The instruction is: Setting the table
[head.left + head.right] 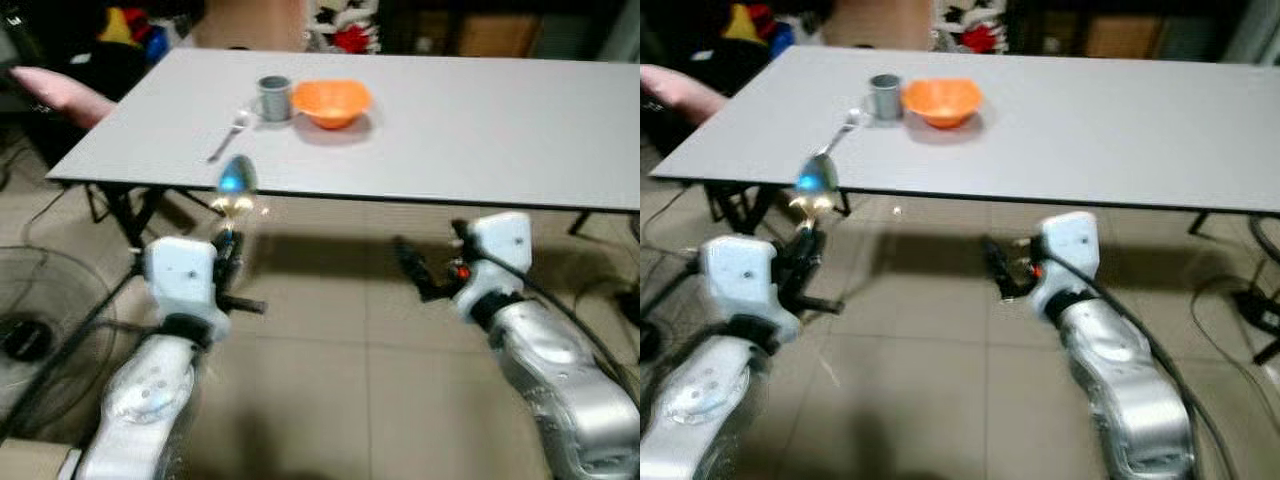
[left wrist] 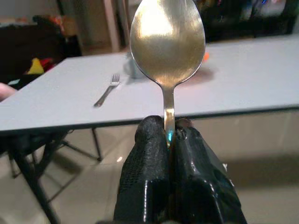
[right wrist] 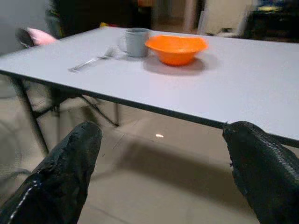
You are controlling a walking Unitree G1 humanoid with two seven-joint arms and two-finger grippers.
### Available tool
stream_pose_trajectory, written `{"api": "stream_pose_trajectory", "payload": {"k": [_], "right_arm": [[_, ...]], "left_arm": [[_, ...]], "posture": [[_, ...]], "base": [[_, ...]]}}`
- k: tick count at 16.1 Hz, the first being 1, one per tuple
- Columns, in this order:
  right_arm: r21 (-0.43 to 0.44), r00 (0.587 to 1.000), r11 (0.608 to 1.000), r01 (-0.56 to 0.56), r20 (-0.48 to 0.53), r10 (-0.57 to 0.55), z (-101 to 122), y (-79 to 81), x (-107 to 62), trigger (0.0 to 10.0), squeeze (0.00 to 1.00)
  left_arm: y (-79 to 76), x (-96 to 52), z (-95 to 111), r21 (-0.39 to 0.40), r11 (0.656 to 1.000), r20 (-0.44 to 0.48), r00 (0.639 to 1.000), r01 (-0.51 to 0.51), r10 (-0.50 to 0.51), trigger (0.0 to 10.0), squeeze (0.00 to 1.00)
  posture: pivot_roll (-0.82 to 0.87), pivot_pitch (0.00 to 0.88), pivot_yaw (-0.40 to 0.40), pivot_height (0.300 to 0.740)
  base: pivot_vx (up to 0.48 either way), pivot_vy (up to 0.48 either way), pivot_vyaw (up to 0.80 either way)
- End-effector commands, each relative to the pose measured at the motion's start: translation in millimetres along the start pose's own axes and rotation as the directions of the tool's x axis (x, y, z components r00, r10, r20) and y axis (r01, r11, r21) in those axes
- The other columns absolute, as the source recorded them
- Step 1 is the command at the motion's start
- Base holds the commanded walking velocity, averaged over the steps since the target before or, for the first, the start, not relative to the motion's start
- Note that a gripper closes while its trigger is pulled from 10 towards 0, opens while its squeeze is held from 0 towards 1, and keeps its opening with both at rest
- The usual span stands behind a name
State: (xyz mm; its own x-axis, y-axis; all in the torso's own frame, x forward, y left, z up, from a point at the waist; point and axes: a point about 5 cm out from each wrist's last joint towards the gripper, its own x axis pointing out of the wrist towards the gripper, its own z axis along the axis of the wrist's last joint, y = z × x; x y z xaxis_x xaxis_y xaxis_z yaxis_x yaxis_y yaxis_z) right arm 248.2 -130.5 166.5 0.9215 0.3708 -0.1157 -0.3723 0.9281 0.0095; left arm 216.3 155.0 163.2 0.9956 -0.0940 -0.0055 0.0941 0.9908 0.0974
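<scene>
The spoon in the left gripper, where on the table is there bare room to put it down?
The spoon is pinched in the left gripper, short of the table. The far left is crowded: fork, grey cup and orange bowl sit close together. Bare patches: the near strip between those and the table's front edge, and everything right of the bowl.

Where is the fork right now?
The fork lies on the table toward the robot's left, just left of the grey cup, with the orange bowl beyond that.
</scene>
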Motion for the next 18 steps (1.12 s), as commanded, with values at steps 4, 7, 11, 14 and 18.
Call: {"api": "stream_pose_trajectory", "payload": {"k": [4, 7, 11, 14, 18], "right_arm": [[0.001, 0.999, 1.000, 0.030, -0.022, -0.030, -3.6, -7.8, -4.9, 10.0, 0.00], [0.004, 0.999, 1.000, 0.026, -0.022, -0.025, -3.4, -7.0, -4.9, 10.0, 0.00], [0.006, 0.999, 1.000, 0.022, -0.026, -0.021, -4.0, -6.5, -5.0, 10.0, 0.00], [0.008, 0.999, 1.000, 0.017, -0.029, -0.017, -4.3, -5.4, -4.8, 10.0, 0.00], [0.009, 0.999, 1.000, 0.006, -0.035, -0.005, -4.8, -4.4, -4.6, 10.0, 0.00]], "left_arm": [[-9.6, 2.5, 4.1, -0.015, 0.999, 0.020, 0.999, 0.046, -0.046, 10.0, 0.00], [-10.3, 1.9, 3.6, -0.015, 0.998, 0.015, 0.998, 0.054, -0.053, 10.0, 0.00], [-13.1, 1.1, 0.7, -0.017, 0.998, 0.001, 0.998, 0.065, -0.065, 10.0, 0.00], [-14.4, 1.5, -1.0, -0.018, 0.997, -0.009, 0.997, 0.072, -0.072, 10.0, 0.00], [-15.4, 3.4, -3.8, -0.023, 0.997, -0.023, 0.997, 0.070, -0.070, 10.0, 0.00]], "posture": [[-0.08, 0.032, 0.038, 0.740], [-0.08, 0.032, 0.039, 0.740], [-0.08, 0.035, 0.041, 0.740], [-0.08, 0.035, 0.042, 0.740], [-0.08, 0.034, 0.044, 0.740]], "base": [[0.333, 0.000, -0.14], [0.331, 0.000, 0.00], [0.333, 0.000, 0.00], [0.329, 0.000, 0.00], [0.320, 0.000, 0.00]]}}
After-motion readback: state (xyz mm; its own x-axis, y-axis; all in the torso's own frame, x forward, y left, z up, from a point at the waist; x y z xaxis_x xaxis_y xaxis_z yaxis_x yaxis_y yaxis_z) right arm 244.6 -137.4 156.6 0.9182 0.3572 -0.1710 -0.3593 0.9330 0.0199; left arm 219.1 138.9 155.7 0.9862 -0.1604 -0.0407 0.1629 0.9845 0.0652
